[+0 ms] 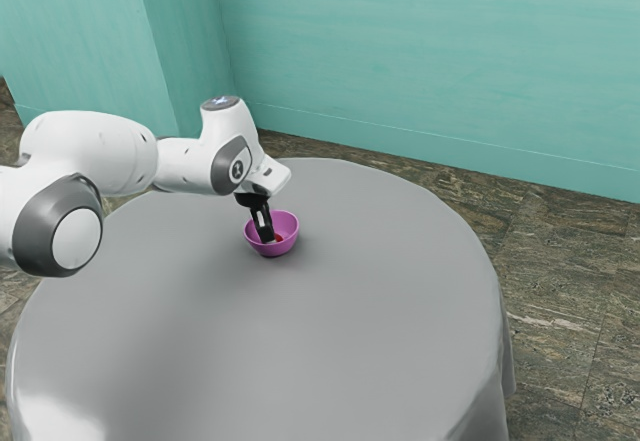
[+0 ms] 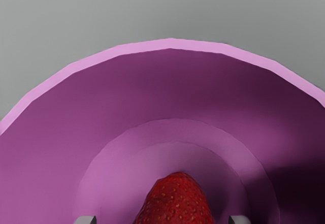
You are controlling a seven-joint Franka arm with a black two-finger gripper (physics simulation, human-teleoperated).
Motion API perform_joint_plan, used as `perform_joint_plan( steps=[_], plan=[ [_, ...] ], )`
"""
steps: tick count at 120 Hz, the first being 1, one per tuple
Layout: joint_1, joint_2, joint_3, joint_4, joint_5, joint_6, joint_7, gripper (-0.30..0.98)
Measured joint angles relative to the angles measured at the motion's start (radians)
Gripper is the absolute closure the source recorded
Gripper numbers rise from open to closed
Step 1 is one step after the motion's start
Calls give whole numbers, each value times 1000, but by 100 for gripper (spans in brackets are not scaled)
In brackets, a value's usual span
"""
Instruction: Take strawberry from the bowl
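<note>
The black two-finger gripper [image 1: 266, 237] points down into the bowl, tilted slightly in the exterior view, with its tips below the rim. It is released: its fingertips [image 2: 85, 220] stand apart, one to each side of the fruit, with a gap showing between each of them and the red skin. Nearest to it is the task's thing, a red, seed-dotted strawberry [image 2: 175, 203], between the fingertips and down at the bottom of the bowl, its rounded narrow end showing. Around both is the round pink-purple bowl [image 2: 171, 43], smooth, with a paler rim and a ringed floor; its wall rises around the fingertips. Under the bowl and spreading out from the gripper on every side is a round table covered with a smooth grey cloth [image 1: 330, 341]. Above the gripper, the white arm with grey joint covers [image 1: 90, 146] runs back toward the exterior view's left. Farther from the gripper, past the table's edge, lie the brown-grey stone-patterned floor [image 1: 560, 311] and then a turquoise wall [image 1: 430, 61].
</note>
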Motion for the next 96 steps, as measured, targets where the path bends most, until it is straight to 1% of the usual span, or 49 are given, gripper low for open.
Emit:
perform_joint_plan(
  steps=[13,41,64,79,96],
  plan=[
    [-1,0,0,0,1,1,5,41],
    [-1,-2,0,-1,-11,3,17,56],
    [-2,-14,0,-8,-17,7,21,60],
    [-10,-63,1,-35,-19,9,21,62],
    [-60,-169,2,-135,-18,11,14,64]
  ],
)
